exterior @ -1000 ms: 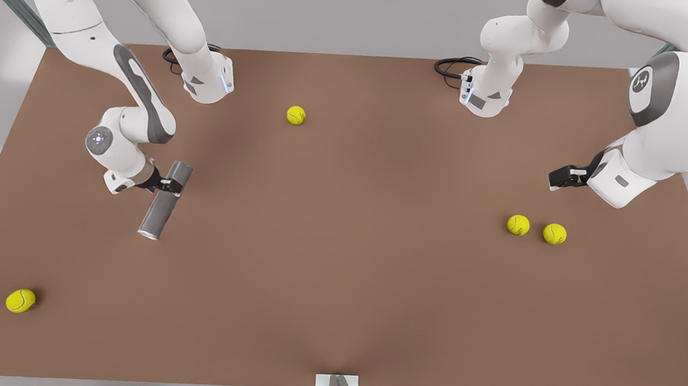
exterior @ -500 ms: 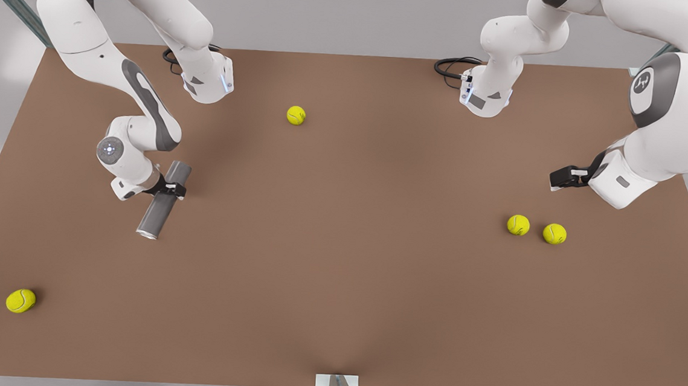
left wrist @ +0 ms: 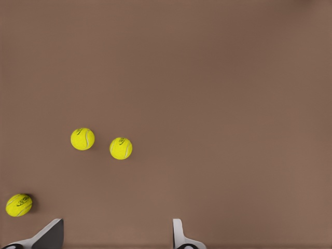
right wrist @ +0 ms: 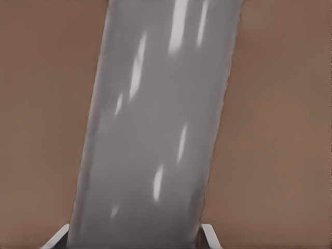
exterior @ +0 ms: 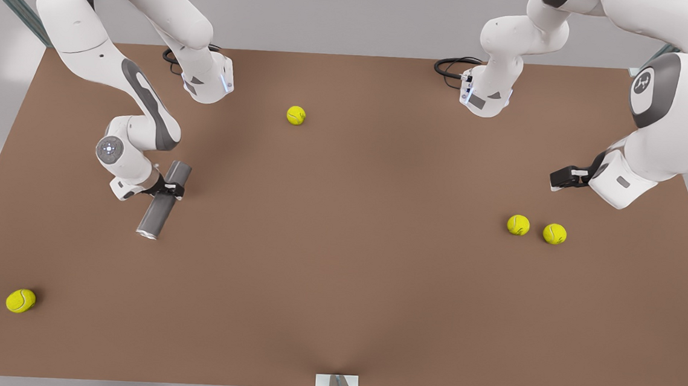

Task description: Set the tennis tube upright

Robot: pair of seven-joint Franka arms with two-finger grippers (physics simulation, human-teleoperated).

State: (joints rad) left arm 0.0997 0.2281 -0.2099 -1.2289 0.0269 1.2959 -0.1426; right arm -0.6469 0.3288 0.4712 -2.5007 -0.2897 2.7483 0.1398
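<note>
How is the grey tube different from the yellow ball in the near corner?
The tennis tube is a long grey cylinder; the yellow ball is small and round. The tube lies between the right gripper's fingers, while the ball sits alone, with nothing touching it. The tube is shiny with a silvery rim at one end; the ball looks dull, with a thin curved line on it. Only the ball is on the brown table. The left gripper waits open, above the other side.

Brown table [exterior: 338, 277] carries four yellow tennis balls: one far [exterior: 295, 115], a near-touching pair [exterior: 518, 224] [exterior: 554, 234], one near corner [exterior: 20, 300].
</note>
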